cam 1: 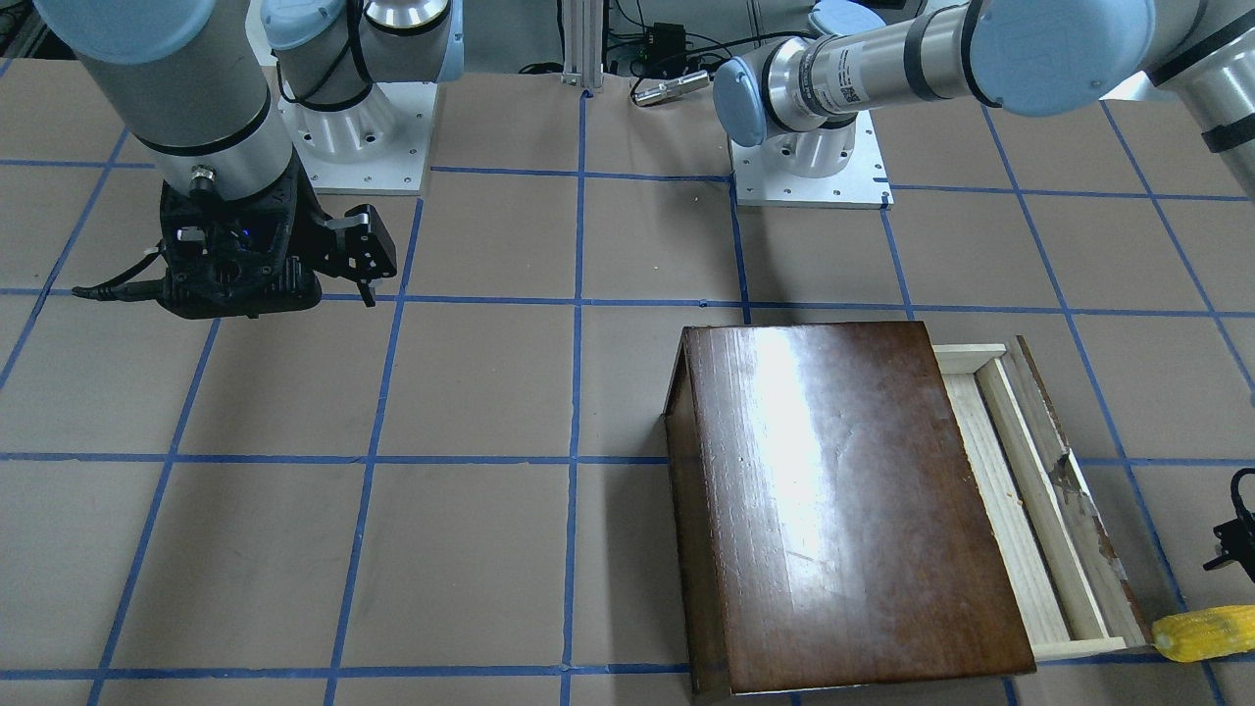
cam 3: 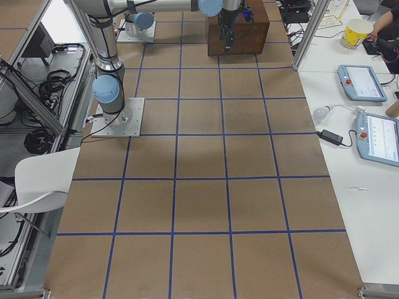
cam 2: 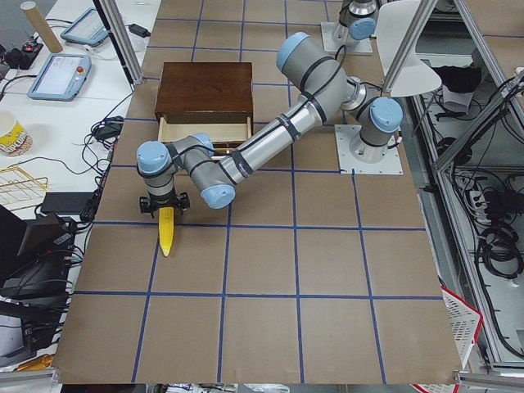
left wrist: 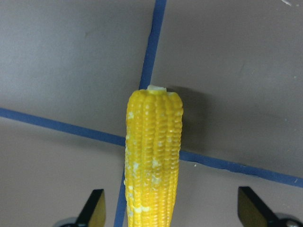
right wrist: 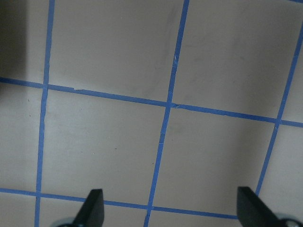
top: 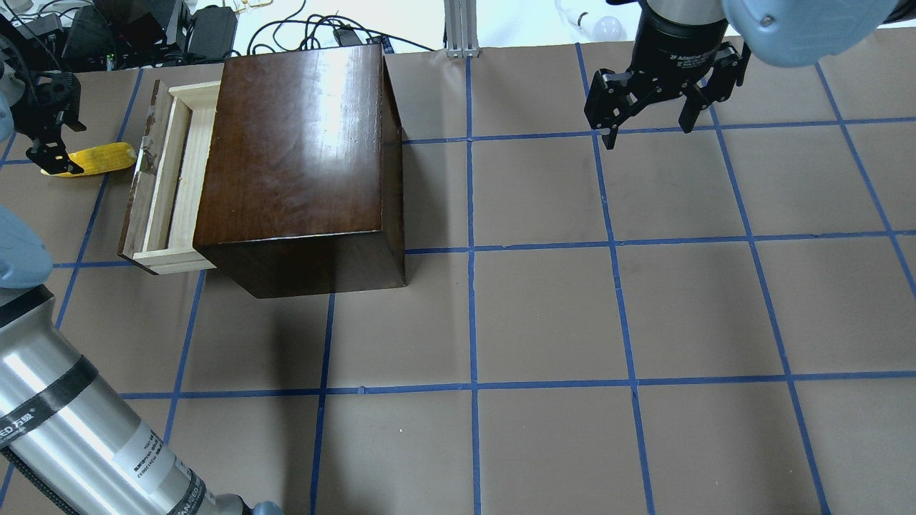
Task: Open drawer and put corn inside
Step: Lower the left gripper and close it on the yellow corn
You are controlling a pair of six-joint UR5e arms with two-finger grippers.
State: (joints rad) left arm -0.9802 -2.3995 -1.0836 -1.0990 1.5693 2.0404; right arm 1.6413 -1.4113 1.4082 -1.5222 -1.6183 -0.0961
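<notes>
The yellow corn (top: 96, 159) lies on the table just outside the drawer's front panel; it also shows in the front view (cam 1: 1204, 632) and the left side view (cam 2: 166, 233). The drawer (top: 166, 179) of pale wood is pulled partly out of the dark-brown cabinet (top: 300, 143) and holds nothing visible. My left gripper (top: 49, 146) is open over the corn's far end. In its wrist view the corn (left wrist: 152, 161) lies between the spread fingertips (left wrist: 94, 208), closer to the view's left one. My right gripper (top: 647, 132) is open and empty, far from the cabinet.
The cabinet (cam 1: 843, 500) stands on the brown table with blue tape grid lines (cam 1: 574, 392). Both arm bases (cam 1: 809, 167) are bolted to the table at its robot side. Cables and devices (top: 143, 32) lie beyond the far edge.
</notes>
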